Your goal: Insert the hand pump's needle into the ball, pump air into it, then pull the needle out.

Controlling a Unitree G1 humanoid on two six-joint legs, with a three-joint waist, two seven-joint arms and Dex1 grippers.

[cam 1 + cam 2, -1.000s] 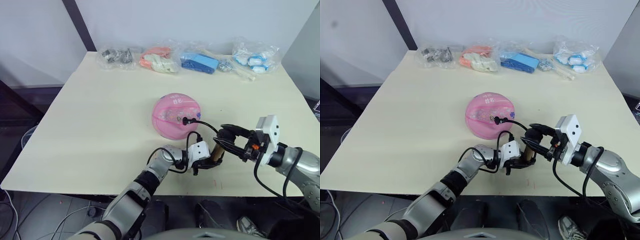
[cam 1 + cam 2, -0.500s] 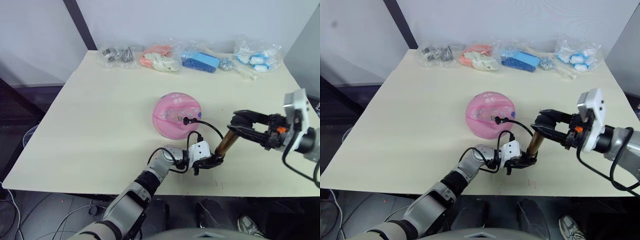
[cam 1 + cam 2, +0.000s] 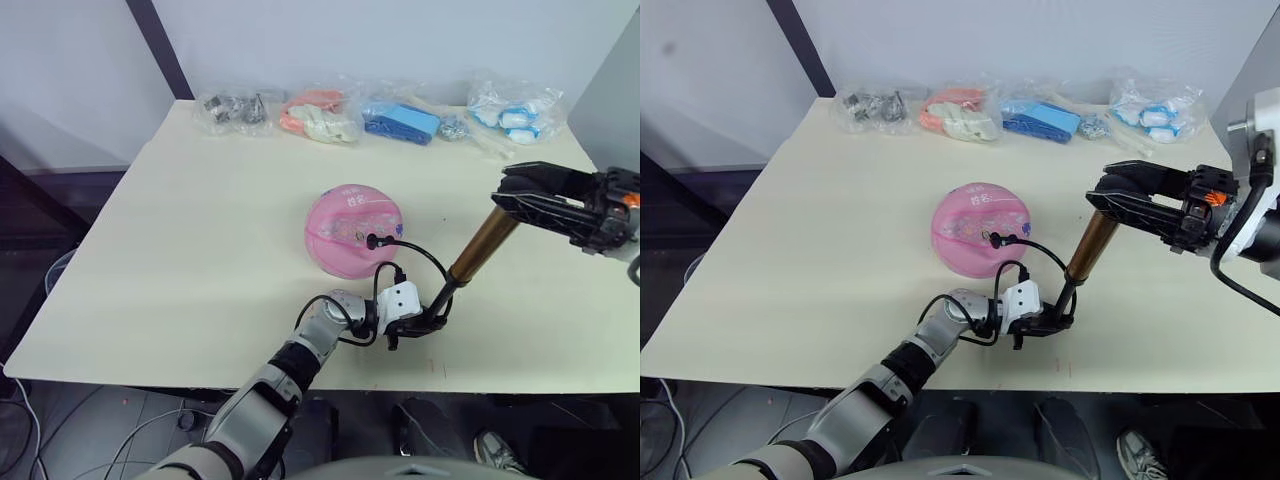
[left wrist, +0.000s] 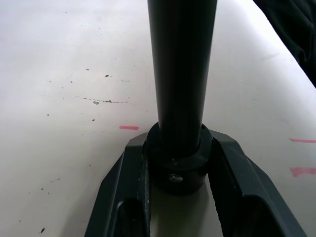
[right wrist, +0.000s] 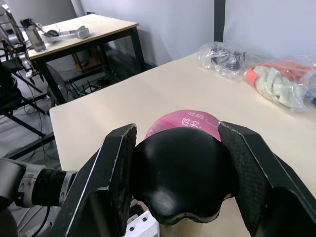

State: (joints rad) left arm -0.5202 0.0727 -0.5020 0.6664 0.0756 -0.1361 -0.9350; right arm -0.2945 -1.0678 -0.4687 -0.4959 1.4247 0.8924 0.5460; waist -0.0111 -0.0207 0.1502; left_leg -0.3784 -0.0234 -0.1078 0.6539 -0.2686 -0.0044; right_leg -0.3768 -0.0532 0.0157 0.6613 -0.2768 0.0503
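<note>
Beside ball (image 3: pixel 352 231), hand pump (image 3: pixel 482 244) gripped.

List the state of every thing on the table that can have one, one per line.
hand pump: extended, tube tilted up off its black rod
needle: seated in the ball's valve
ball: resting on the table, hose attached
left hand: shut on the pump's lower end
right hand: shut on the pump's black top cap
plastic bags: lying along the far edge
</note>
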